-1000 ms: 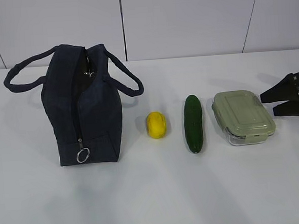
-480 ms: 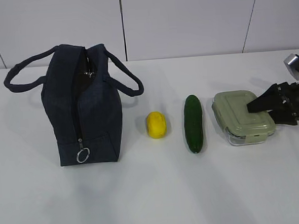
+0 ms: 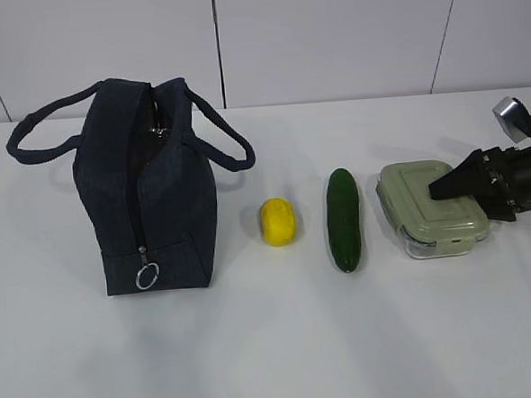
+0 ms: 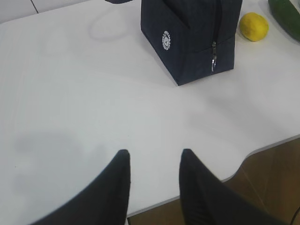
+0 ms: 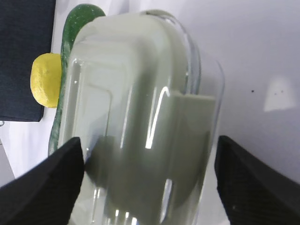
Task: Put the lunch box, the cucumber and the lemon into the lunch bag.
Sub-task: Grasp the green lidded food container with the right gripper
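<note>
right gripper (image 3: 445,191) reaches in from the right, jaws spread wide on either side of the lunch box (image 3: 431,208), not yet pinching it; the box sits on the table (image 3: 274,343) just right of the cucumber (image 3: 343,219). the lemon (image 3: 278,222) lies between cucumber and bag (image 3: 147,184), which stands upright at the left. left gripper (image 4: 154,161) hangs above bare table near the bag, jaws partly apart, holding nothing
</note>
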You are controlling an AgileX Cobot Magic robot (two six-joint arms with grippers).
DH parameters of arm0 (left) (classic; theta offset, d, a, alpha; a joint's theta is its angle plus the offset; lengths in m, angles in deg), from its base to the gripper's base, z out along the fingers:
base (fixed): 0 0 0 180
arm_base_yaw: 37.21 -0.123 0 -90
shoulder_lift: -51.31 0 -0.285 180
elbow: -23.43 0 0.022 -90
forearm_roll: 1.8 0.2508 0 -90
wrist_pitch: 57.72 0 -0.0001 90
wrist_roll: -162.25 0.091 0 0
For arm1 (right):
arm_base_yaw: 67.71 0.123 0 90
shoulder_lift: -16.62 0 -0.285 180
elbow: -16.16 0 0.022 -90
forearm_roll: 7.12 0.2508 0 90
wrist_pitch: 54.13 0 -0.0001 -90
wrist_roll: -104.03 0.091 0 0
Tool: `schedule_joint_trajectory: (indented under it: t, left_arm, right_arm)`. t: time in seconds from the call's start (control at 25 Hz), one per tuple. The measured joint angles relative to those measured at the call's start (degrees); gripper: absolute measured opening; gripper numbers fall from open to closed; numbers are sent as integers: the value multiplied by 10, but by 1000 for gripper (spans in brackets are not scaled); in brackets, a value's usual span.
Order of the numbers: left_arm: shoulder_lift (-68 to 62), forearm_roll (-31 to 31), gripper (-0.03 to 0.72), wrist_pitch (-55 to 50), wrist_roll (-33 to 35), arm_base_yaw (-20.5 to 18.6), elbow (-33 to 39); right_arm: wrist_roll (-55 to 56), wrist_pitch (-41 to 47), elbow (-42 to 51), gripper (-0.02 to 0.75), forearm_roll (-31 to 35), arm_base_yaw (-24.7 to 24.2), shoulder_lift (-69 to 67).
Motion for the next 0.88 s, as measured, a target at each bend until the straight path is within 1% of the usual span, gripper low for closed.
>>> schedule_joint_trajectory:
  t: [0.88]
  left_arm:
    - [0,0,239,0,0,0,0]
  right_arm:
    - [-1,3,0,590,2,0,-1]
